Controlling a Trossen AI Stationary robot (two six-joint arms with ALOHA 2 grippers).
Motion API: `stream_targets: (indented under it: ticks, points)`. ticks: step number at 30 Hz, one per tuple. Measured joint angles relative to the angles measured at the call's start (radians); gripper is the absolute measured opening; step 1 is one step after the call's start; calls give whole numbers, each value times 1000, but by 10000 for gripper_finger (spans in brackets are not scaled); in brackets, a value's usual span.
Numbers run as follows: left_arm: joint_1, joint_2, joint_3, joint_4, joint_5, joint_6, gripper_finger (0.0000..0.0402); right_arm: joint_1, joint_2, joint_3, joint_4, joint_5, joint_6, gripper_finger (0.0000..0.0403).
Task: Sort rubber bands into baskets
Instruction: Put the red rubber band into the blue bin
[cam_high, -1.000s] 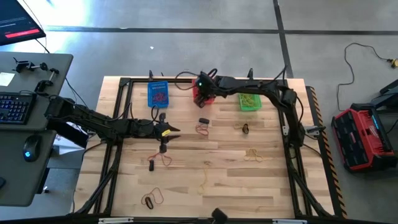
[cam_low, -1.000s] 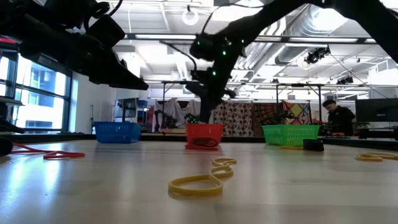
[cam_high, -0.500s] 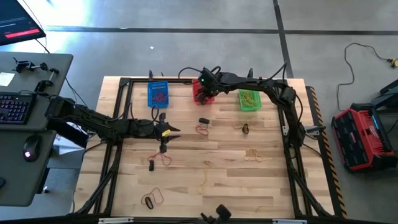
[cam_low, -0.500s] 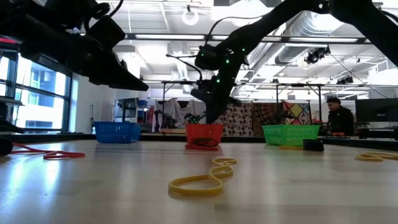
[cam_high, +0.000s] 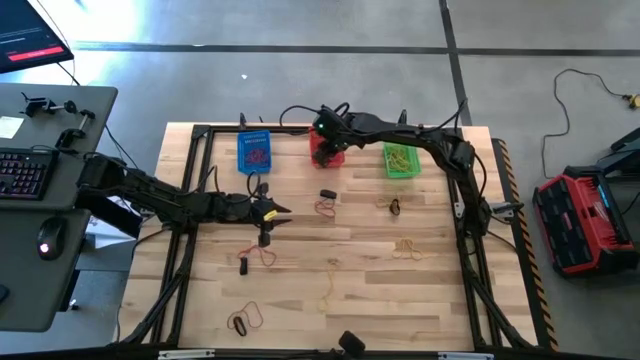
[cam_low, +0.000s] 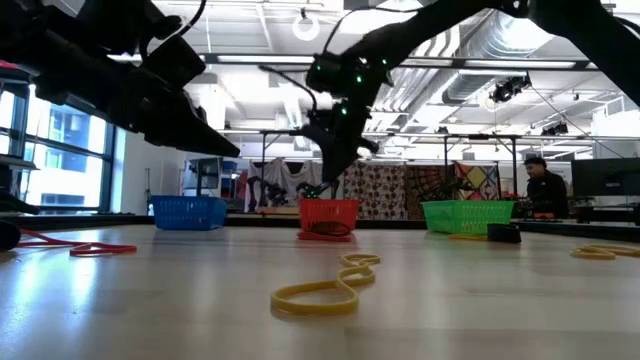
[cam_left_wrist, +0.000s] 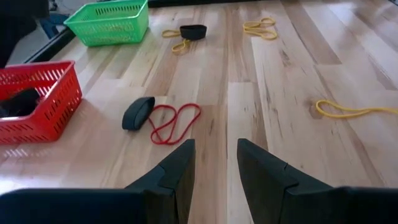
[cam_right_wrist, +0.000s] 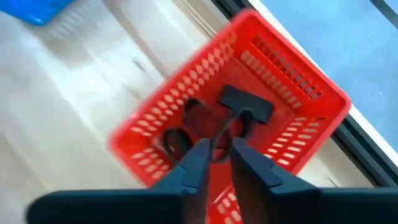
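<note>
A: Where are the baskets sitting?
B: Three baskets are lining the table's far edge, side by side.
A: And the rubber bands?
B: Rubber bands are lying scattered nearer the front. Some are resting inside the middle basket.

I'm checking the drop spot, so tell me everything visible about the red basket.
The red basket is a small rectangular bin of what looks like plastic mesh, with slotted walls and an open top. It stands upright at the table's far edge, between the blue basket and the green basket. Inside lie dark bands. The right gripper hovers just above it, with a thin dark band hanging at its fingertips.
</note>
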Motion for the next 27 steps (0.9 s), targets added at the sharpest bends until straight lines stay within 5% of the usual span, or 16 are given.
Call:
stream_targets:
  ticks: [7, 16, 27]
  points:
    - [0, -14, 0, 31, -3, 41, 113, 40, -1, 87, -27, 52, -39, 103]
    - [-37, -27, 0, 14, -3, 61, 108, 107, -11, 0, 128, 60, -119, 8]
    - [-67, -58, 0, 1, -4, 96, 78, 182, -202, -248, 361, 124, -104, 2]
